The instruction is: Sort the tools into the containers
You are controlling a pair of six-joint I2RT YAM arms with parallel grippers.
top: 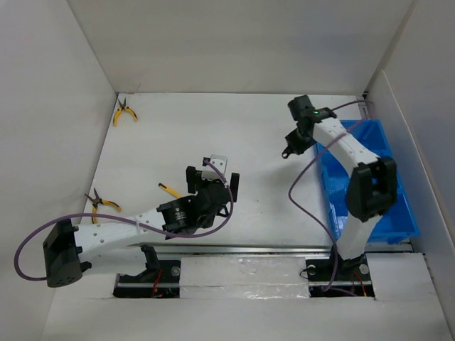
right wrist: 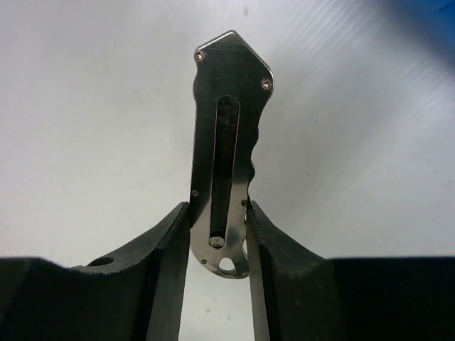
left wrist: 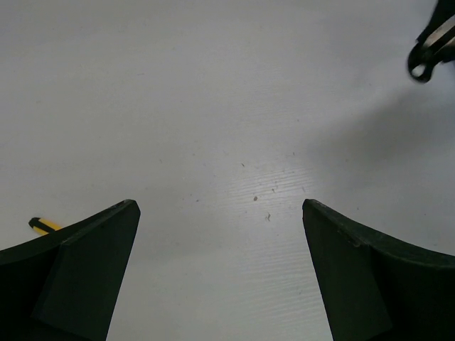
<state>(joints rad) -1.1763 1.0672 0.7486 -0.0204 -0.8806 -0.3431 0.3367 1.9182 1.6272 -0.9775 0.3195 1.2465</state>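
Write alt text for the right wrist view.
The right gripper is shut on a grey metal knife, which points away from the camera over the white table. A blurred blue patch, probably the bin, fills the top right corner.

Our right arm point(top: 353, 150) rises from its base at the near left corner of the blue bin point(top: 373, 135), bends over the bin, and reaches out past the bin's far left corner. There our right gripper point(right wrist: 219, 213) points downward, its jaws pinched tight on the lower handle of the utility knife point(right wrist: 229, 85). Our left arm point(top: 117, 231) lies low, well left of the bin, elbow folded back and forearm stretched toward the bin. Our left gripper point(left wrist: 220, 206) hovers with its fingers spread wide apart.
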